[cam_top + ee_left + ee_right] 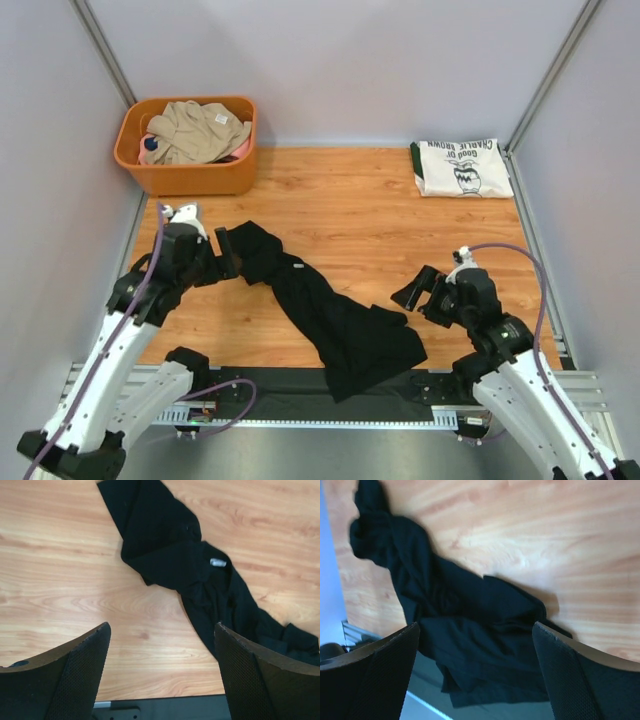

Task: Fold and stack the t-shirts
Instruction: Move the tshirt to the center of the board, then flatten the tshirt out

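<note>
I see the black t-shirt point(320, 310) bunched in a long strip on the counter point(350, 210). It runs from 9 o'clock down to 6 o'clock, and its low end lies over the near edge. My left end effector point(227, 256) is wide open and holds nothing, near the shirt's top end. My right end effector point(421, 294) is wide open too, at the shirt's 3 o'clock side. The white t-shirt point(458, 168) lies folded at 1 o'clock.

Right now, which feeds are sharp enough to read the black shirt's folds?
Top external: sharp, even light, but the black t-shirt is a flat dark mass. Left wrist: crisp, its neck label shows. Right wrist: soft, folds faint.
</note>
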`<state>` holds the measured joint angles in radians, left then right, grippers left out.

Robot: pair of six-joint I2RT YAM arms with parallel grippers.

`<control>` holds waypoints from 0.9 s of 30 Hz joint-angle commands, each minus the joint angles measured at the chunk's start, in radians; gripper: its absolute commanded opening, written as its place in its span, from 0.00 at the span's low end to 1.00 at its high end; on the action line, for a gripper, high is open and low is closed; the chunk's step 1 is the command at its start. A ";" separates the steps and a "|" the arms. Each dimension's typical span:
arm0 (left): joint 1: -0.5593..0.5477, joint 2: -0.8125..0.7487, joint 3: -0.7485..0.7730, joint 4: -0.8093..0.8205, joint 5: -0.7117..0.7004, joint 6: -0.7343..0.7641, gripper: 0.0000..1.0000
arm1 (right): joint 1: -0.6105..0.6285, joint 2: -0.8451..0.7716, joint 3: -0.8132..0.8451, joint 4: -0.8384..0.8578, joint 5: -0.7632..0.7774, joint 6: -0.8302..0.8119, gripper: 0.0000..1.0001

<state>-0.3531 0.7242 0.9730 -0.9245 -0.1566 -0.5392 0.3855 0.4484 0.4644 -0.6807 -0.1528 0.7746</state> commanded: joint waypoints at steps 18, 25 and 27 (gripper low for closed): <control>-0.009 0.527 -0.028 0.386 0.203 -0.024 0.84 | 0.420 0.728 0.322 0.311 -0.048 -0.162 0.79; -0.043 0.676 0.016 0.412 0.184 -0.007 0.80 | 0.483 0.854 0.362 0.343 -0.045 -0.163 0.68; -0.043 0.704 0.021 0.415 0.180 -0.008 0.80 | 0.495 0.869 0.353 0.352 -0.039 -0.155 0.65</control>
<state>-0.3923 1.3979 0.9543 -0.5495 0.0257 -0.5587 0.8627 1.3029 0.7975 -0.3763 -0.1932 0.6292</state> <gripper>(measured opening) 0.802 0.657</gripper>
